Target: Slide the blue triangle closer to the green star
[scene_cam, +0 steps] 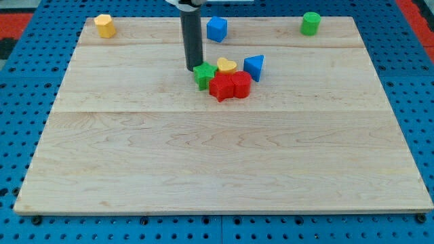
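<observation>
The blue triangle (253, 67) sits on the wooden board right of centre near the view's top. The green star (203, 74) lies to its left, with a yellow heart (226, 66) between them. Two red blocks (229, 86) sit to the star's right, just below the heart. My tip (192, 68) stands at the green star's upper left edge, touching or almost touching it. The rod rises straight up out of the view's top.
A yellow block (104, 25) sits at the board's top left corner. A blue block (216, 28) sits at top centre. A green cylinder (310, 23) sits at top right. A blue pegboard (20, 81) surrounds the board.
</observation>
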`<state>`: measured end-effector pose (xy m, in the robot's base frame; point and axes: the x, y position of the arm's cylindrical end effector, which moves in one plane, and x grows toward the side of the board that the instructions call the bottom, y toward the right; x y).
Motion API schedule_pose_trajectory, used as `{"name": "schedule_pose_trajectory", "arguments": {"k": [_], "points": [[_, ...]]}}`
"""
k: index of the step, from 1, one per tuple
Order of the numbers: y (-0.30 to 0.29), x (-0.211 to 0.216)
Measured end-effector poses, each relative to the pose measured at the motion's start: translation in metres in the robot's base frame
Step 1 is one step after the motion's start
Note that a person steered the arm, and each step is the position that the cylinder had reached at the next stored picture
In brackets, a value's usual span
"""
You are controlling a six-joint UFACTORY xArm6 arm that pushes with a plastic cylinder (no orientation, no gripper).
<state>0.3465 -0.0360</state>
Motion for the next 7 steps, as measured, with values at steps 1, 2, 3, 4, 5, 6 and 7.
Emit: {"name": "schedule_pose_trajectory", "arguments": {"k": [1, 2, 3, 4, 5, 6, 7], "points": [[0.004, 0.0], [0.004, -0.036], [0.019, -0.044], [0.058, -0.018], [0.075, 0.006], [0.088, 0.029], [0.118, 0.042]]}}
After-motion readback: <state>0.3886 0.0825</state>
